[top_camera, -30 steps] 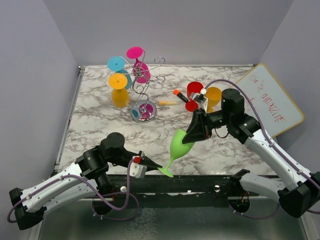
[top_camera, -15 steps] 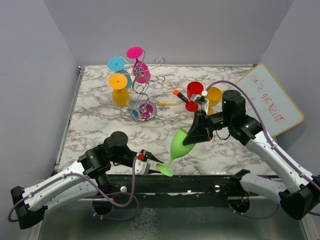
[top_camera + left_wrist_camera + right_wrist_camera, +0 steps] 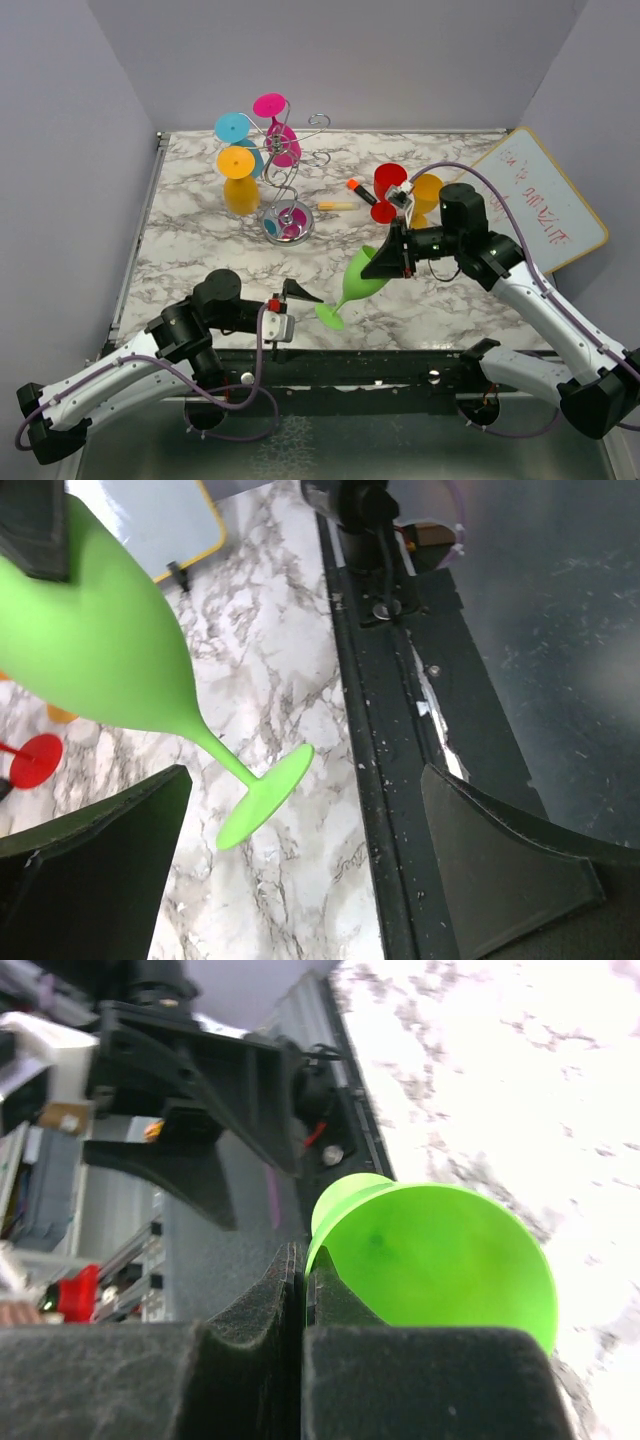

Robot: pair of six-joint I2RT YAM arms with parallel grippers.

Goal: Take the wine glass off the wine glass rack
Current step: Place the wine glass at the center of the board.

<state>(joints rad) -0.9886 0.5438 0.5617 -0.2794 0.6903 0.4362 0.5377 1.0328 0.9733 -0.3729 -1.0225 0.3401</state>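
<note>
Pincers differ: the left pincer [image 3: 292,300] gapes wide and empty near the tabletop's [image 3: 200,250] front edge, the wine glass rack [image 3: 285,190] stands behind it, and the green wine glass [image 3: 362,278], off the rack, tilts with its foot nearest that open pincer, rim clamped by the right pincer [image 3: 392,262].

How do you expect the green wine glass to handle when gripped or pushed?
The green wine glass looks like opaque plastic: probably light, not brittle. Wide bowl, thin stem, small foot: likely tippy when pushed. Pinched only at its rim by the right claw, it may pivot.
</note>
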